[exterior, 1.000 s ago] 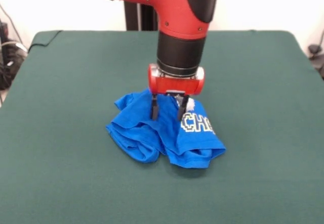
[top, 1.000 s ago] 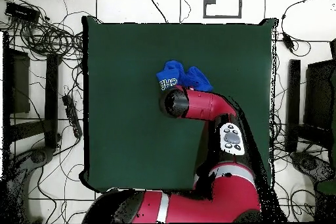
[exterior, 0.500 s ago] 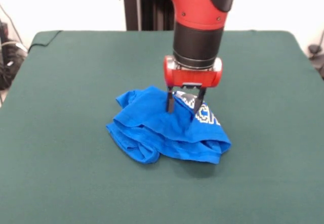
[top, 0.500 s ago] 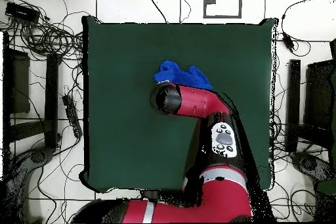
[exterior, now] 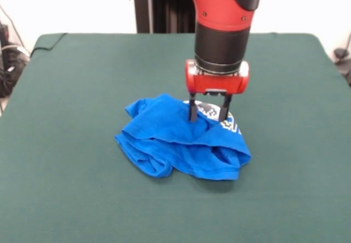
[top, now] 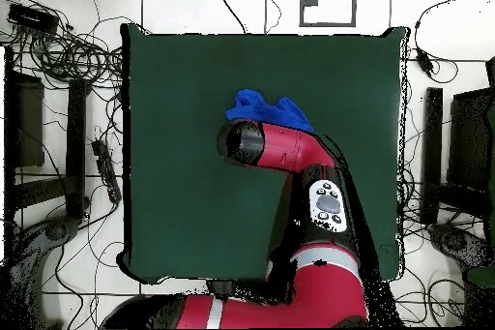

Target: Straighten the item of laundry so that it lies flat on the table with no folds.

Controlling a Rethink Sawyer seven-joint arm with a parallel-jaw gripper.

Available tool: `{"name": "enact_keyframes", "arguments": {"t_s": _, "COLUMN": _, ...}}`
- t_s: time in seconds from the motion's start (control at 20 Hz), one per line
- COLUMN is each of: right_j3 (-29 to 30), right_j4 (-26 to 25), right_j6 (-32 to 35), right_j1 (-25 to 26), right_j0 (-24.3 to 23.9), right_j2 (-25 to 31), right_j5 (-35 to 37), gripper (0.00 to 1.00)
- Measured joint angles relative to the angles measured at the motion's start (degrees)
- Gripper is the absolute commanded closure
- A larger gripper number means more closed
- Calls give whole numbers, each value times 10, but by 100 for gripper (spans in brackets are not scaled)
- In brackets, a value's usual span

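Standing spread over the bunched shirt (exterior: 181, 141), the gripper (exterior: 208, 113) holds nothing; next, pinching an edge to unfold.

Front camera faces the table (exterior: 66, 188); overhead looks straight down (both share it).

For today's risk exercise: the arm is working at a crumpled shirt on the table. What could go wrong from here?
1. The end effector stands open at the shirt's far edge; it may close on several layers and drag the heap.
2. The shirt is bunched, so one pull likely leaves folds.
3. Overhead, the arm hides part of the shirt.
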Motion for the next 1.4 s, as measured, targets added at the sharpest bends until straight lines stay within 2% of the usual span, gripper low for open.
{"name": "enact_keyframes", "arguments": {"t_s": 0.7, "right_j3": 3, "right_j4": 62, "right_j6": 1, "right_j1": 50, "right_j0": -16, "right_j2": 47, "right_j5": -22, "gripper": 0}}
{"name": "enact_keyframes", "arguments": {"t_s": 1.0, "right_j3": 32, "right_j4": 119, "right_j6": 19, "right_j1": 37, "right_j0": 14, "right_j2": 46, "right_j5": -25, "gripper": 0}}
{"name": "enact_keyframes", "arguments": {"t_s": 1.1, "right_j3": 51, "right_j4": 147, "right_j6": 44, "right_j1": 26, "right_j0": 36, "right_j2": 45, "right_j5": -25, "gripper": 0}}
{"name": "enact_keyframes", "arguments": {"t_s": 1.4, "right_j3": 97, "right_j4": 188, "right_j6": 100, "right_j1": -5, "right_j0": 67, "right_j2": 53, "right_j5": -25, "gripper": 0}}
